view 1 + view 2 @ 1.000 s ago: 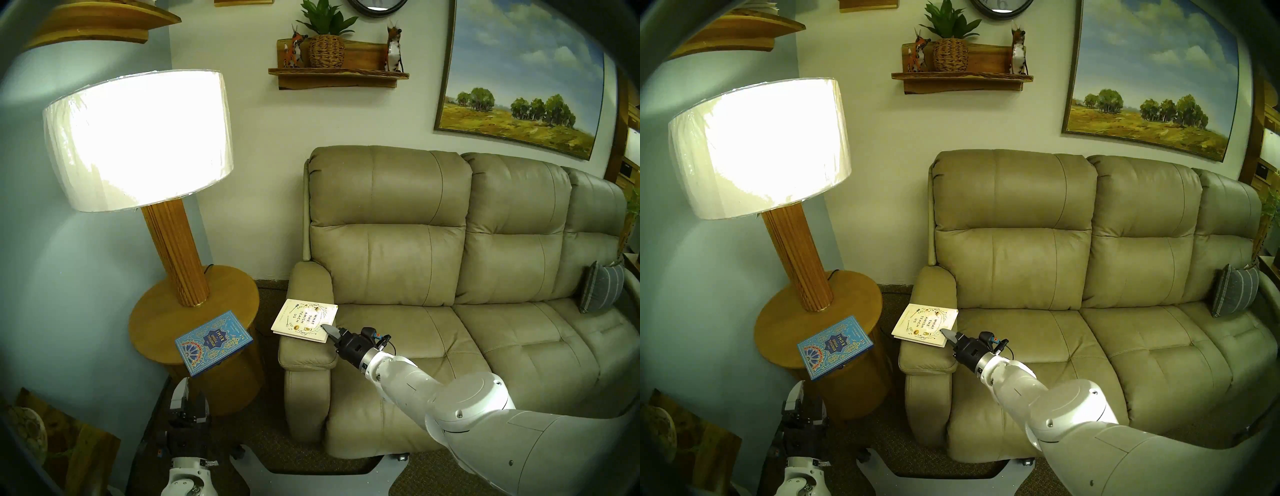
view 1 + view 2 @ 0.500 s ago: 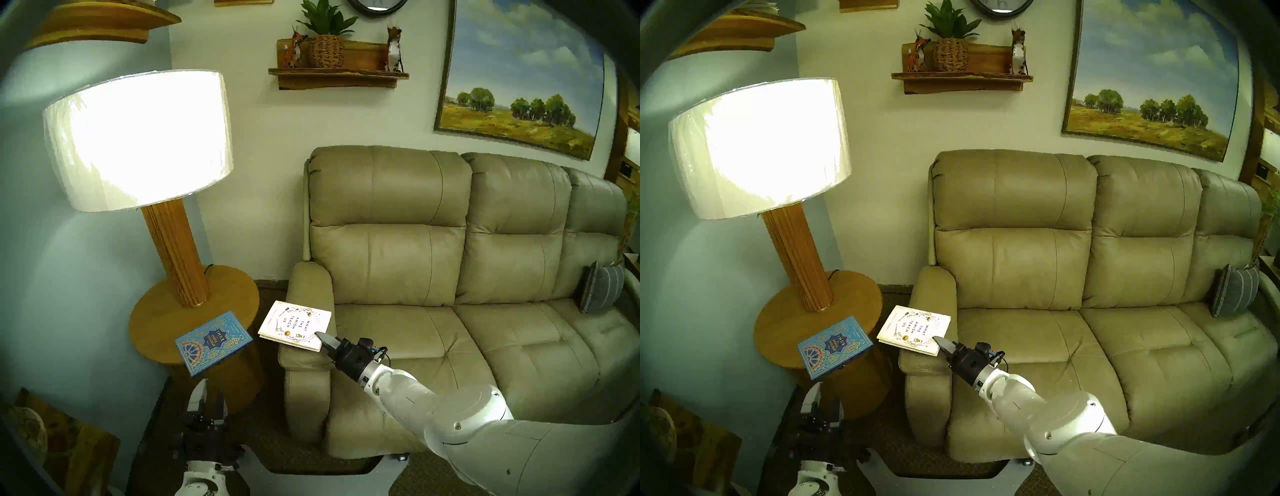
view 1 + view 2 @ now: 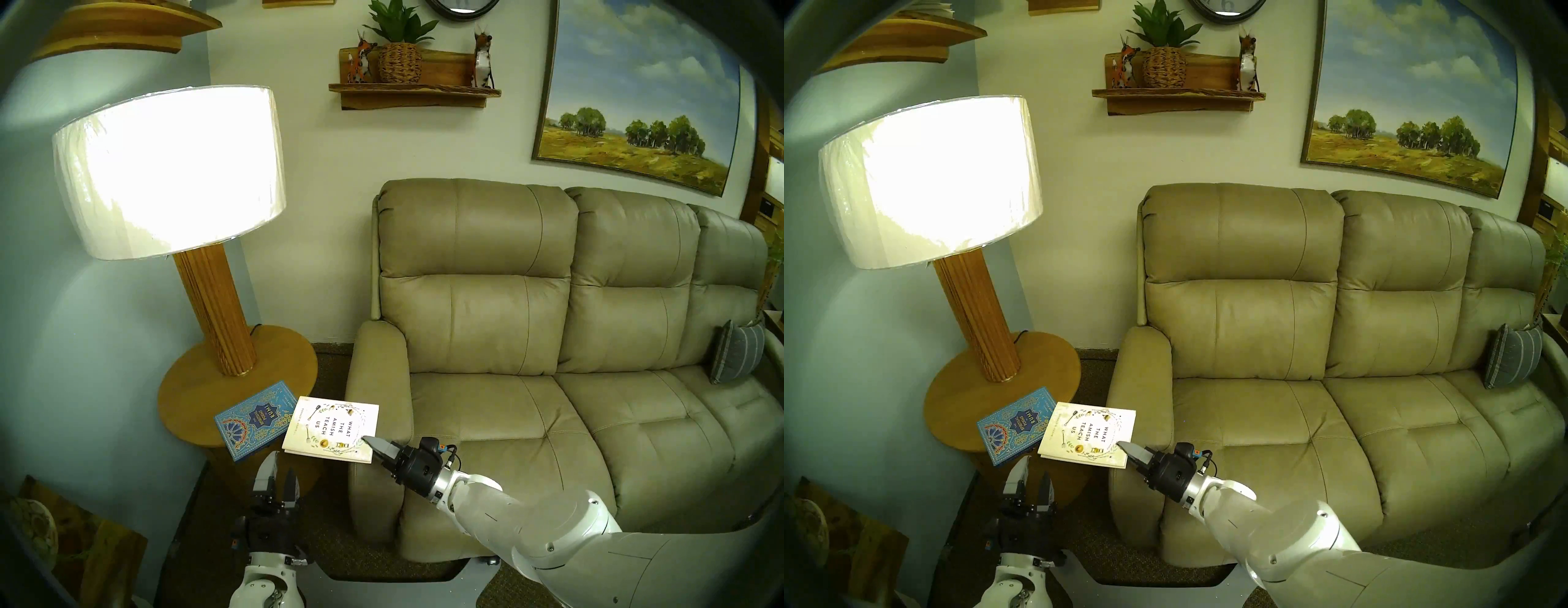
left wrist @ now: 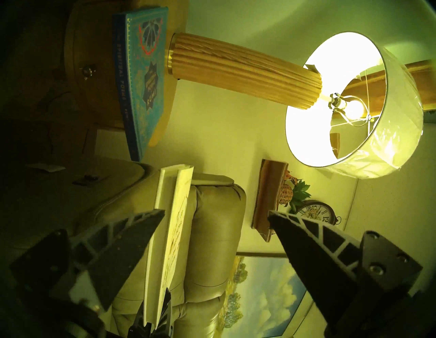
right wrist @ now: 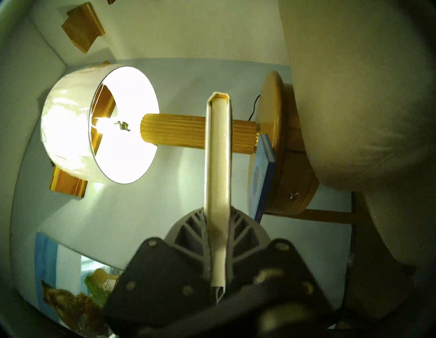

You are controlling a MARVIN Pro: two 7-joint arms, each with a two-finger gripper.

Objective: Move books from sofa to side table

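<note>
At the near corner of the white book [image 3: 333, 426], the right gripper [image 3: 370, 443] is clamped on the cover, holding the book level out over the gap between the sofa [image 3: 551, 339] armrest and the side table [image 3: 191, 395]. From the head views the book's far corner overlaps the blue book [image 3: 254, 420], which lies on the table's front rim and overhangs it; whether the two books touch cannot be told from there. The right wrist view looks along the white book [image 5: 218, 165] edge-on: it runs straight out between the two pressed fingers [image 5: 188, 232], with the blue book [image 5: 262, 174] a little apart to one side on the table [image 5: 273, 118]. That view also shows the table's drawer knob [image 5: 293, 195], which the head views hide.

Below the books, the left gripper [image 3: 278, 477] stands wide open and empty, pointing level toward the white book's near edge. Only its wrist view shows how close it is: the white book [image 4: 174, 236] passes between the spread fingers [image 4: 122, 245], just beside the lower-left one, with no visible contact. The same view shows the right gripper's tips [image 4: 162, 314] pinching the book at the bottom edge, and the blue book [image 4: 144, 75] seen at a steep slant with the lamp [image 4: 245, 73] behind it. In the head views the lamp [image 3: 212, 297] stands on the table's rear half, lit, and a grey cushion [image 3: 736, 356] leans at the sofa's far end.
</note>
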